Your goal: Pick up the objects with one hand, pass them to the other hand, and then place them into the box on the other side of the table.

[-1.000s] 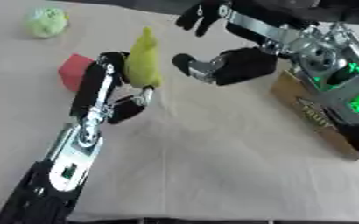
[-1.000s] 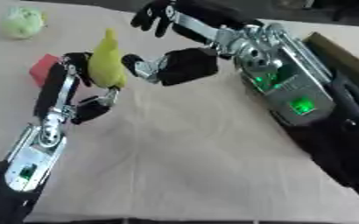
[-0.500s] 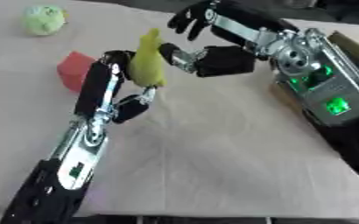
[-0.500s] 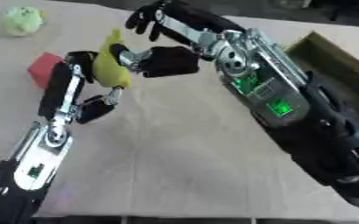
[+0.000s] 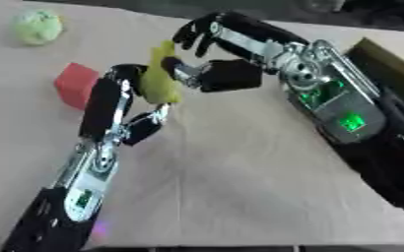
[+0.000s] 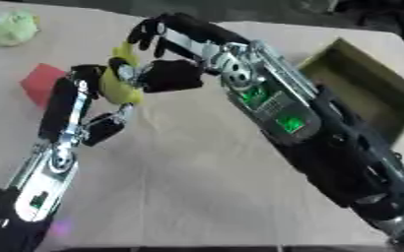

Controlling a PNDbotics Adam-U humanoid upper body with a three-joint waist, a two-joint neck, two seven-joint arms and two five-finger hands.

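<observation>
Two hands meet above the tabletop (image 5: 240, 177) around one yellow-green fruit-shaped object (image 5: 160, 81) — the handover step, by the look of it. The left hand (image 5: 119, 96) holds the object up, fingers curled round its lower part, leaving the top free. The right hand (image 5: 218, 74) has its thumb against the object's side, its fingers spread wide above, not yet closed. The box (image 6: 369, 93) waits on the right; a red block (image 5: 74, 85) and a pale green ball (image 5: 36, 27) lie at the left.

Matt cloth-covered table (image 5: 240, 187)
</observation>
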